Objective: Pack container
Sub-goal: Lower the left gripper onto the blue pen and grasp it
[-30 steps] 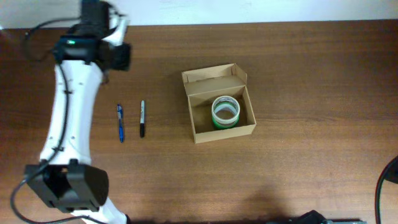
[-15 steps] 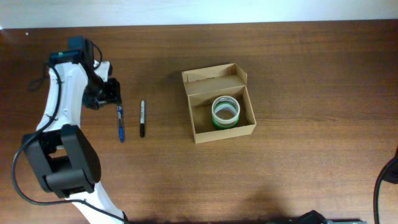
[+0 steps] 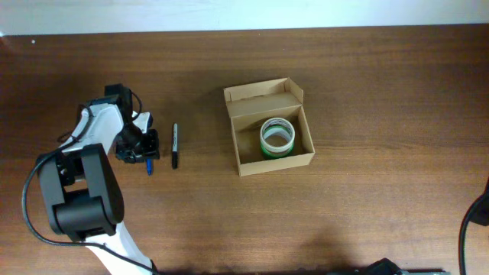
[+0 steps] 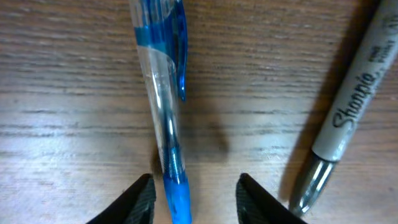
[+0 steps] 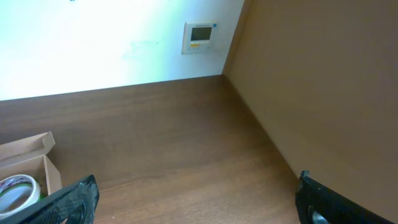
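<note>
Your right gripper [image 5: 199, 214] shows only in its own wrist view. Its jaws are spread wide as it looks across the table [image 5: 161, 130] toward the far wall.

On the near left, your left gripper [image 3: 144, 147] has come down and nearer since half a second ago, when it was at the far end of the blue pen [image 4: 163, 112]. It now sits low over the middle of the pen. The jaws stand narrowly apart, one finger on each side of the barrel. The left finger [image 4: 140, 198] is just beside the pen and a gap shows on the other side, so the pen is straddled rather than clamped.

The black marker [image 3: 175, 145] lies just right of the pen, parallel to it, and neither has shifted.

Farther right, near the middle of the table, the container [image 3: 275, 163] stands where it was. Its flap lid is open toward the far side, and the green tape roll [image 3: 266, 148] is inside it.
</note>
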